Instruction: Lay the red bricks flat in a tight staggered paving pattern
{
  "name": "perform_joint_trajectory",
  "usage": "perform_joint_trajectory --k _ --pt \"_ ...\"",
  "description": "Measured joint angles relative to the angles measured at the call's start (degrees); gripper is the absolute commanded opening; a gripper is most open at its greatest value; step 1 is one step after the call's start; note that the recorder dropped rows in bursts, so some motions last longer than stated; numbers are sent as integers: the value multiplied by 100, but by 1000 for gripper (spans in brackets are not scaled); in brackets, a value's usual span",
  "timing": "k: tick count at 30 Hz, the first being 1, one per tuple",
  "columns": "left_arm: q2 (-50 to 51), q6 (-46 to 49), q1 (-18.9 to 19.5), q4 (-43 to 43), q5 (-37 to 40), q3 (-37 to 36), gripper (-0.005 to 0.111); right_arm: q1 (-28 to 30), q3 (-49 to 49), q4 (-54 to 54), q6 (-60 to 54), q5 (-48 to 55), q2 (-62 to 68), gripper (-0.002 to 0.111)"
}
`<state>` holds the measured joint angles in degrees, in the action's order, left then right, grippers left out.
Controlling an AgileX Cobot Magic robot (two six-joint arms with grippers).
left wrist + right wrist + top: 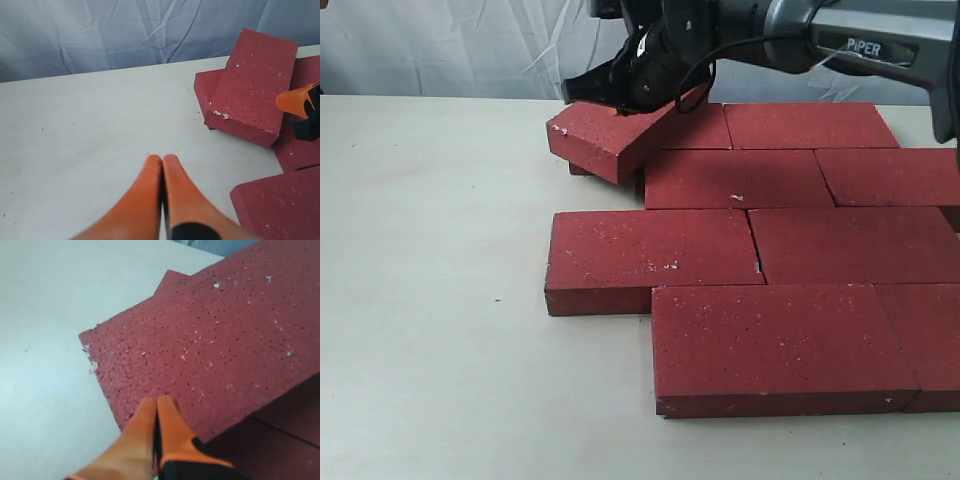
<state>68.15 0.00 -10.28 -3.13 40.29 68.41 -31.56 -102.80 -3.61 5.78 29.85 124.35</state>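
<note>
Several red bricks lie flat in staggered rows, among them a front one (780, 345) and a left one (655, 255). At the back left one red brick (610, 130) is tilted, its raised end resting on a neighbouring brick (207, 90). My right gripper (612, 108) reaches across from the right and is shut, empty, with its tips (157, 402) on the tilted brick's top face (215, 340) near an edge. My left gripper (162, 159) is shut and empty above bare table, apart from the tilted brick (255, 95). It does not show in the exterior view.
The pale table (430, 300) stretches bare to the left of the bricks. A grey-white curtain (440, 45) hangs behind the table. The right arm's grey body (860, 45) spans the back rows. The right gripper's orange finger (295, 102) shows in the left wrist view.
</note>
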Motion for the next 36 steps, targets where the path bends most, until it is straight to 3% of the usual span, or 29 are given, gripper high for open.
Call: perform_joint_trajectory --k 10,24,29,36 --pt "0 0 0 -11 0 0 0 -85 -13 -348 590 -449 439 -1" --pt "0 0 0 -96 0 0 0 -1056 -13 -899 600 -206 539 -1" --pt "0 0 0 -60 -12 -37 0 -913 -13 -423 588 -194 116 -1" --pt "0 0 0 -52 -90 -119 0 -76 -29 -237 598 43 -244 -1"
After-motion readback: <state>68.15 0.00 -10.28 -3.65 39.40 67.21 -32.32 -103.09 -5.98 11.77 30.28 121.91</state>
